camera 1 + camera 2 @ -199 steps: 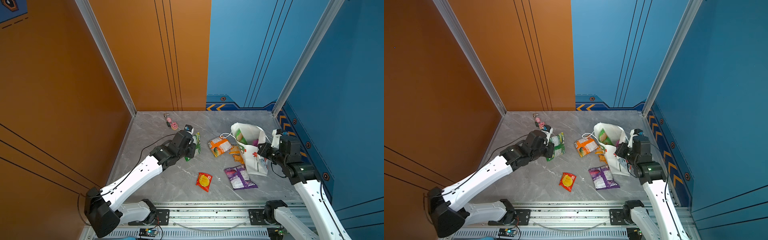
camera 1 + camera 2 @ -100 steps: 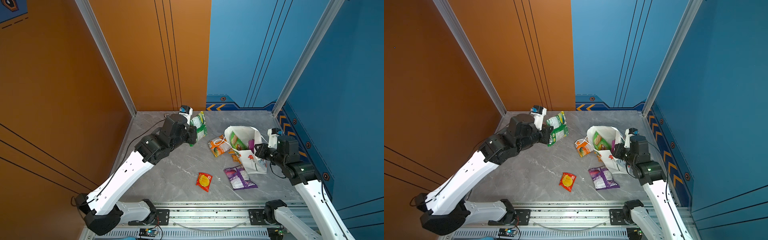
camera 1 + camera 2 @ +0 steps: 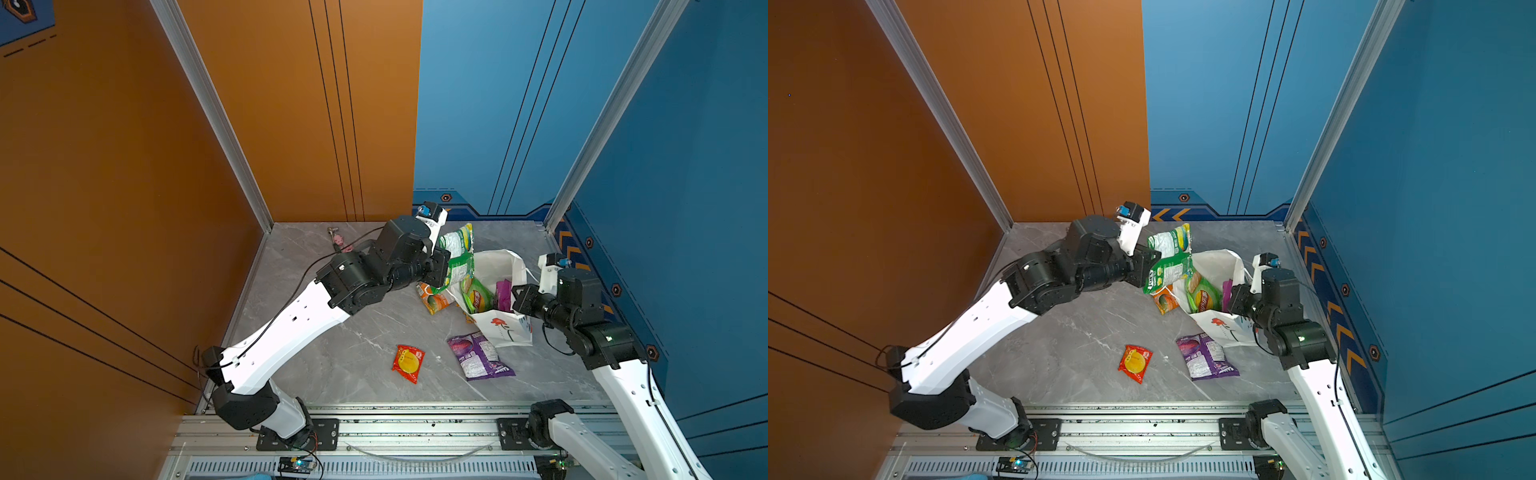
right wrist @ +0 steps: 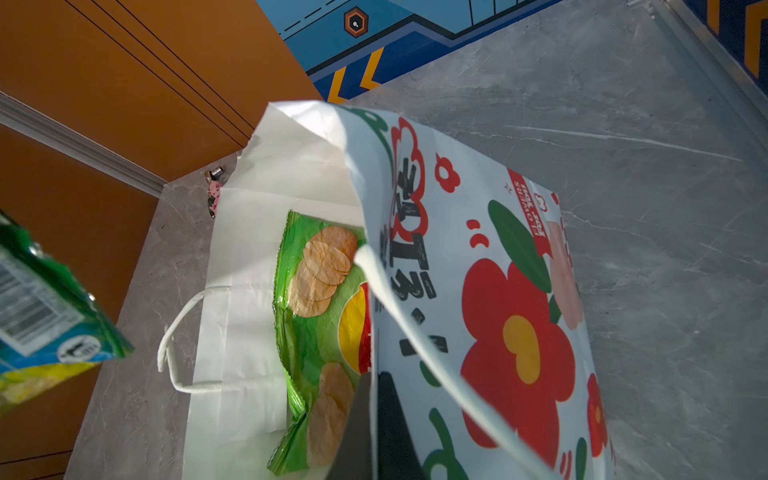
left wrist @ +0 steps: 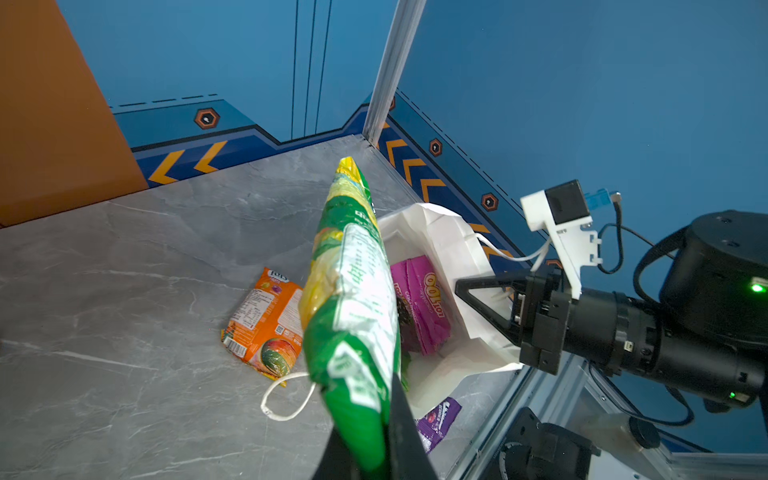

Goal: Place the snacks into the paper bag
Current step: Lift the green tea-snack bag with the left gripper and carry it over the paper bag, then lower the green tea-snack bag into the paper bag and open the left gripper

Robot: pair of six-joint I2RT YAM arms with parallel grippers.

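Grey marble-look desk (image 3: pixel 332 332), orange walls on one side, blue on the other, and everything gathers round 1 tall white paper bag (image 3: pixel 505 332) with a red flower print. It leans on the desk with its mouth gaping up toward the left arm.

The left hand (image 3: pixel 444 270) is pressed together on 1 end of a green-and-white crinkly foil packet (image 3: pixel 459 253). The packet sticks up from the grip, long axis roughly upright, right at the bag's rim on the side away from the right arm. The right hand (image 3: pixel 517 297) is pinched shut on the opposite rim, holding the mouth open.

The opening lies just past and below the packet. I'd judge the drop needs a short carry over the rim, with the free end tipped downward. The left arm is plainly the nearer one for that.

Counting snacks:
- 1 is in the left hand.
- 2 show inside the bag, a glossy green chip bag (image 3: pixel 478 295) and a magenta packet (image 3: pixel 503 291).
- 3 lie on the desk:
  - an orange packet (image 3: pixel 434 297) just beside the bag under the held one
  - a purple packet (image 3: pixel 482 361) at the bag's base
  - a red packet with a yellow disc (image 3: pixel 408 362) farther out from the bag

Pink charms (image 3: pixel 338 241) sit well apart from the bag by the orange wall, and I can't tell how many there are.
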